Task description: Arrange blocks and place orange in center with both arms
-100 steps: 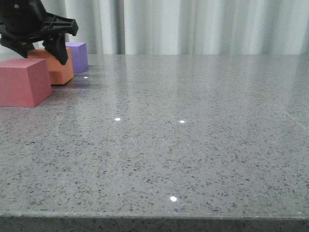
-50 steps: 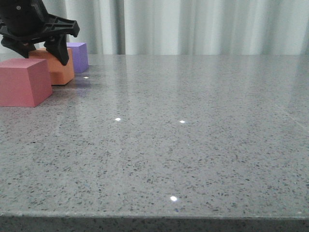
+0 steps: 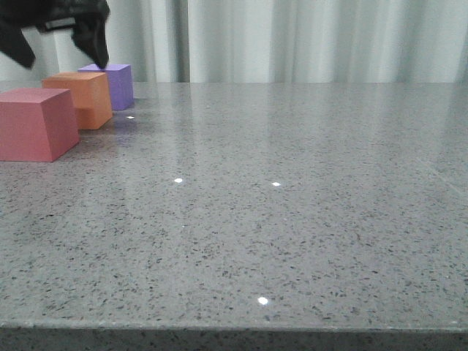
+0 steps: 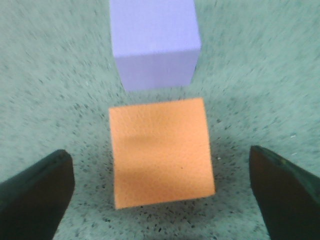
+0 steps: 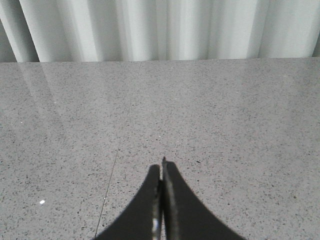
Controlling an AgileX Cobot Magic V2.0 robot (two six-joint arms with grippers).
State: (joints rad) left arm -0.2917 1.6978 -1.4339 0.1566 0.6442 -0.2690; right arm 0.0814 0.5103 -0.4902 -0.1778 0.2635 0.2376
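Observation:
Three cubes stand in a row at the far left of the table: a red-pink cube (image 3: 35,123) nearest, an orange cube (image 3: 82,99) in the middle, a purple cube (image 3: 115,85) farthest. My left gripper (image 3: 62,51) hangs open above the orange cube, clear of it. In the left wrist view the orange cube (image 4: 161,151) lies on the table between the wide-apart fingers (image 4: 35,192), with the purple cube (image 4: 154,42) just beyond it. My right gripper (image 5: 162,172) is shut and empty over bare table; it does not show in the front view.
The grey speckled table (image 3: 278,205) stretches to the right and front of the cubes. White curtains (image 3: 292,40) hang behind its far edge. The table's front edge (image 3: 234,327) runs along the bottom of the front view.
My left gripper has risen off the orange cube, its fingers now above it. The orange cube stays on the table between the other two cubes.

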